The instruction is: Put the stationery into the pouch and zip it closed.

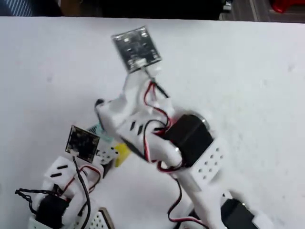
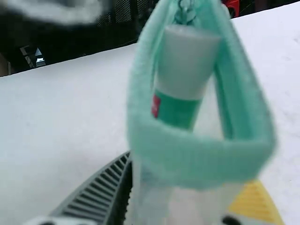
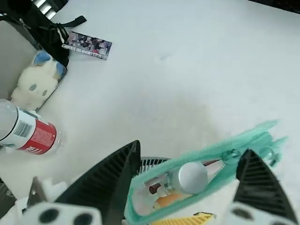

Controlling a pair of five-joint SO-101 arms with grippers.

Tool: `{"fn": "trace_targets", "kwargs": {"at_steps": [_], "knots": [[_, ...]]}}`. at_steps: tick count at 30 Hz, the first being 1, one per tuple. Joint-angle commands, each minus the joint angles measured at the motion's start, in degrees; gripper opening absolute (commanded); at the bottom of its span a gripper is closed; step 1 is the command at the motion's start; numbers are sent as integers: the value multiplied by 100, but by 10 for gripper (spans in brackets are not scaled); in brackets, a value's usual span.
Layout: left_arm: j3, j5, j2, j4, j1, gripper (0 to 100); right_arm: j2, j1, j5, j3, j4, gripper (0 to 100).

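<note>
The teal pouch (image 3: 211, 157) lies open on the white table, holding a white glue stick (image 3: 190, 177) with a green label, pens and an orange item. My right gripper (image 3: 191, 146) is open, one black finger on each side of the pouch, near the zipper pull (image 3: 229, 157). My left gripper (image 2: 140, 190) has the pouch between its fingers, below the rim (image 2: 201, 164), with its ridged grey finger (image 2: 101, 197) beside it, and the glue stick (image 2: 185, 79) stands inside the mouth. In the high view both arms cover the pouch; a teal strip (image 1: 96, 129) and a yellow patch (image 1: 122, 153) peek out.
A plush toy (image 3: 37, 77), a plastic bottle (image 3: 26, 129), a black bag (image 3: 40, 21) and a small printed card (image 3: 88, 45) lie past the pouch in the right wrist view. The far and right parts of the table (image 1: 238, 71) are bare white.
</note>
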Motion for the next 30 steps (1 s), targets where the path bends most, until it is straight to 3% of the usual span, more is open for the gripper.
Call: {"fn": "trace_targets", "kwargs": {"at_steps": [1, 6, 8, 10, 17, 22, 30], "knots": [[-44, 35, 4, -70, -101, 290, -22, 31, 193, -527, 259, 275], [-79, 44, 4, -88, -233, 290, -242, 444, 703, -677, 409, 0], [-62, 44, 4, -149, -242, 290, -251, 629, 765, -633, 418, 55], [-62, 44, 4, -149, -242, 290, -145, 708, 782, -624, 444, 9], [-53, 53, 4, -149, -242, 290, 901, 681, 818, -308, 681, 17], [-53, 53, 4, -149, -233, 290, 1464, 330, 1574, 229, 690, 17], [-53, 62, 4, -149, -242, 294, 268, 233, 1635, -659, 690, 17]]}}
